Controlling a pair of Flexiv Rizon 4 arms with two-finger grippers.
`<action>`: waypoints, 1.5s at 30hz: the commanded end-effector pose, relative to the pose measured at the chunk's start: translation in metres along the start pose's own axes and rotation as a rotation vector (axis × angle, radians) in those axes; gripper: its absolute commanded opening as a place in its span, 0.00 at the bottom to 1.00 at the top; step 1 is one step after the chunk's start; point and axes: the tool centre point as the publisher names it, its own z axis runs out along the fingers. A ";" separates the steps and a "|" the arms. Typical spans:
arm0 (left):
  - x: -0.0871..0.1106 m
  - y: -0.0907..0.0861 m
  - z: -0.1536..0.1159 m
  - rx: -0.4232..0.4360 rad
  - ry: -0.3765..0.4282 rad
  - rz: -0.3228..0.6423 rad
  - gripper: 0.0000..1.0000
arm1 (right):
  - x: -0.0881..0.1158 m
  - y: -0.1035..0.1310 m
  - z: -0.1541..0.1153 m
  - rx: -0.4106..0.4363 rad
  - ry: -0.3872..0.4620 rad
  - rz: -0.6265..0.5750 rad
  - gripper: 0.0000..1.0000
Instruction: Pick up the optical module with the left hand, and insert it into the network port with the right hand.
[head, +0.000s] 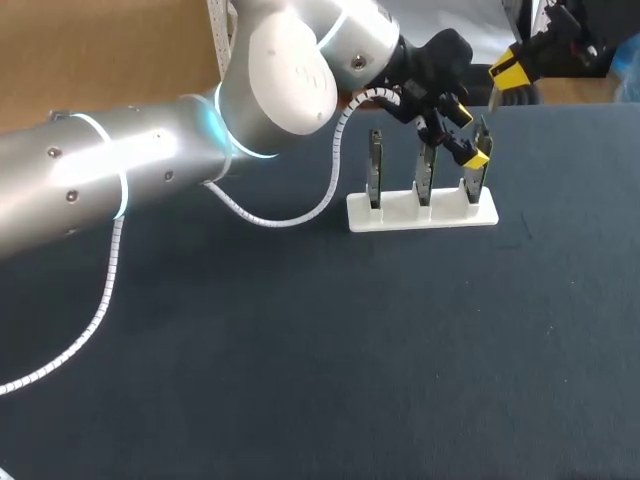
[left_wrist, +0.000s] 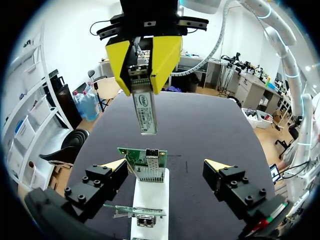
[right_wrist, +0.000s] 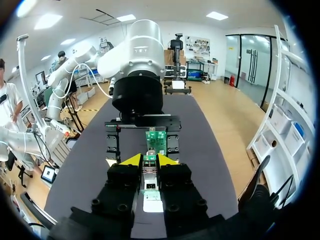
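Right hand (left_wrist: 144, 75) clamped on the optical module (left_wrist: 145, 112), long axis vertical, free end pointing down at the network port (left_wrist: 150, 172) below it (apart, not yet entered). Left hand (left_wrist: 166, 165), spread wide and empty, straddles the port's card (left_wrist: 131, 155).

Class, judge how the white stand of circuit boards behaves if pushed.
The white stand is low and flat, so a downward push probably leaves it steady. Its three circuit boards rise tall and thin, so a sideways knock might tip or slide it. No fastening shows.
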 end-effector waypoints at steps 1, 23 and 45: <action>-0.001 0.001 0.000 0.002 0.005 -0.001 1.00 | 0.002 0.003 0.004 -0.001 0.016 -0.003 0.00; -0.001 0.001 0.000 0.002 0.005 -0.001 1.00 | 0.017 0.006 0.017 -0.032 0.072 -0.004 0.00; -0.001 0.001 0.000 0.002 0.005 -0.001 1.00 | 0.025 0.005 0.022 -0.012 0.081 0.015 0.00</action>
